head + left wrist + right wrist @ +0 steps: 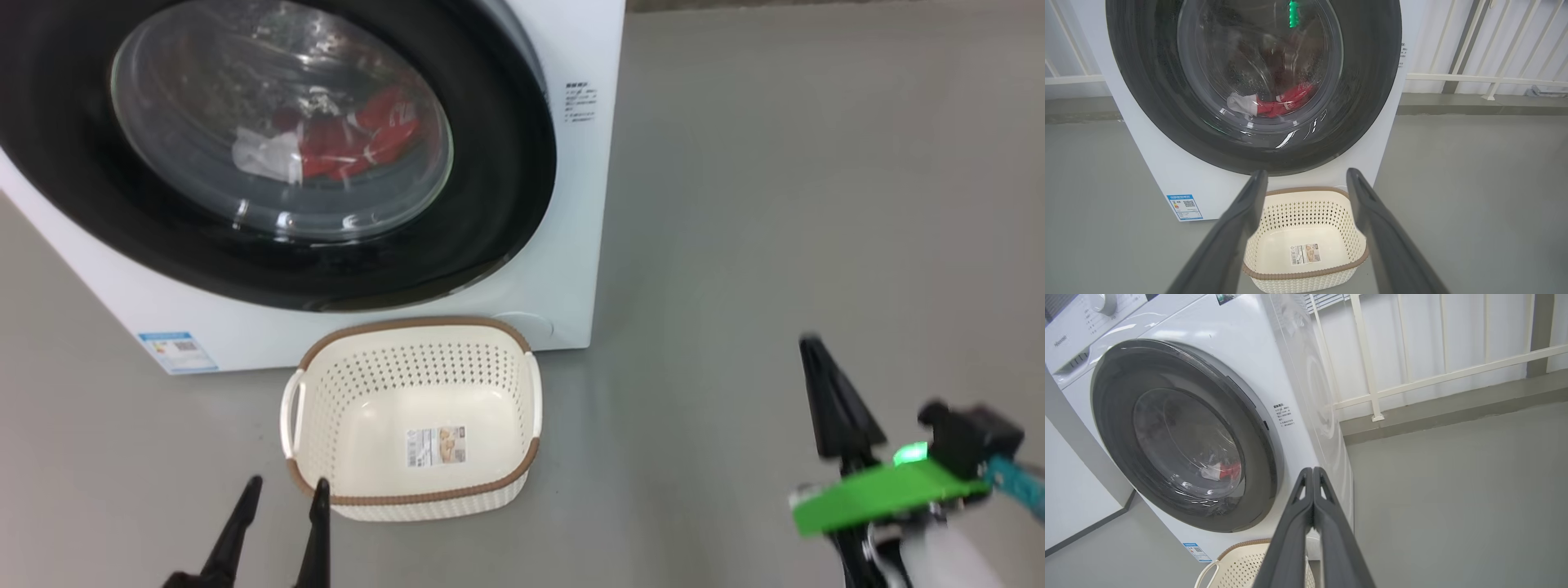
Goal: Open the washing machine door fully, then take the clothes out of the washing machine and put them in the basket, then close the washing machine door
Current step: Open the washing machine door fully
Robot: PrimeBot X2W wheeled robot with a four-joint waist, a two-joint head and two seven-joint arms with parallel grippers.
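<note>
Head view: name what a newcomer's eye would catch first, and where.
The washing machine door, a big glossy black ring around a glass bowl, is shut and dominates the upper left. Behind its glass lie the red clothes, with a white piece beside them. On the grey floor right in front of the machine stands the empty cream basket, brown-rimmed, with a sticker on its bottom.

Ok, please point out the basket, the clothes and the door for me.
basket (416, 371): head view, perforated back wall.
clothes (335, 155): head view, red fabric inside the drum.
door (502, 171): head view, black rim, right side.
</note>
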